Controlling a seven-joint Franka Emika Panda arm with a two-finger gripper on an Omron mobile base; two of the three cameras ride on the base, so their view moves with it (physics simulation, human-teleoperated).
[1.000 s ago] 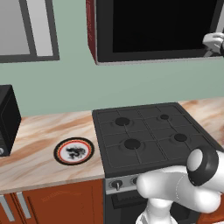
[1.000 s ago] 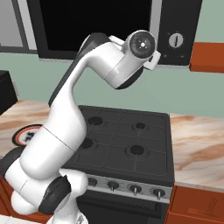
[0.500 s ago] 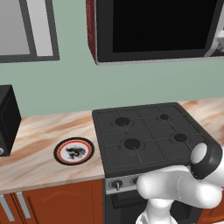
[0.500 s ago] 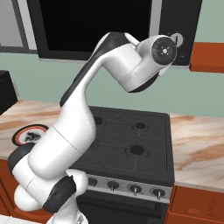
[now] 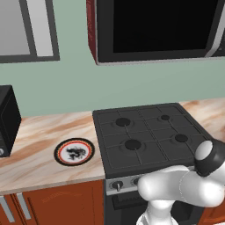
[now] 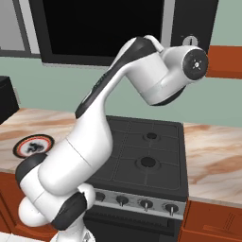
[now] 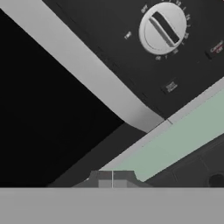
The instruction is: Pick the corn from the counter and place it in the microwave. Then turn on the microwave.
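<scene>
The microwave (image 5: 154, 26) hangs above the stove, its glossy dark door (image 7: 43, 109) closed. My arm reaches up to the microwave's (image 6: 104, 28) right end, where the control panel sits. In the hand view my gripper (image 7: 112, 178) is shut, its tips together with nothing between them, just below the silver trim (image 7: 87, 78) beside the door. A round silver dial (image 7: 164, 28) lies up and to the right of the tips, apart from them. The corn is out of view. The beige marble counter (image 5: 39, 136) runs on both sides of the stove.
A round plate (image 5: 74, 152) with a black-and-red rim lies on the counter left of the black gas stovetop (image 5: 145, 134). A smaller black box (image 5: 6, 118) stands at the far left. More counter (image 6: 212, 156) extends right of the stove.
My wrist has swung to the right along the microwave's front and a little lower, toward the control panel. The hand has left the left base view's top right corner. The gripper stayed shut.
</scene>
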